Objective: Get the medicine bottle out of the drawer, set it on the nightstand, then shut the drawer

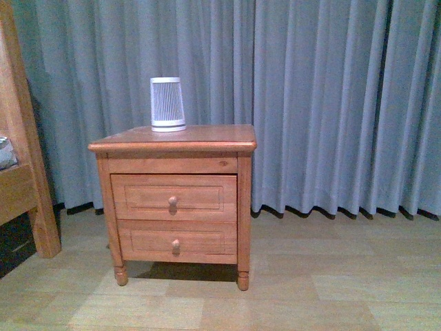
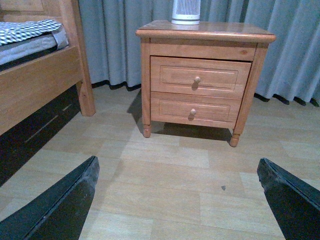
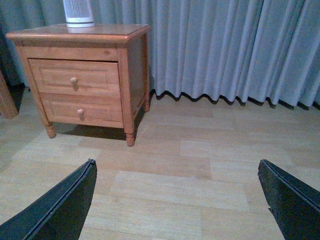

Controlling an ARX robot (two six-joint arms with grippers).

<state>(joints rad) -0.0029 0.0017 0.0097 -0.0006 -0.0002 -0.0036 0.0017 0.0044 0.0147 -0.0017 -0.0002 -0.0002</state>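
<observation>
The task is at its very beginning, as far as the pictures show. The nightstand [image 1: 207, 136] stands against the grey-blue curtain [image 1: 331, 103], and both its drawers are shut. The front of the upper drawer [image 1: 138, 196] lies flush with the frame, and nothing touches its round knob [image 1: 172, 201]. The lower drawer [image 1: 141, 241] is shut in the same way. The medicine bottle is not visible in any view. I judge that it lies inside the closed upper drawer, but the pictures cannot confirm this. On the top of the nightstand there is only a white ribbed appliance [image 1: 167, 103], near the back edge on the left part, so much of the top is free for the bottle. A wooden bed frame [image 1: 27, 172] stands to the left of the nightstand. Neither arm appears in the front view. In the wrist views the left gripper [image 2: 177, 161] and the right gripper [image 3: 176, 162] both have their fingers spread wide, with nothing between them, and both are well apart from the nightstand, above the wooden floor. So every step is left: to pull the upper drawer open by its knob, to take out the bottle, to set it on the top, and to push the drawer shut.
</observation>
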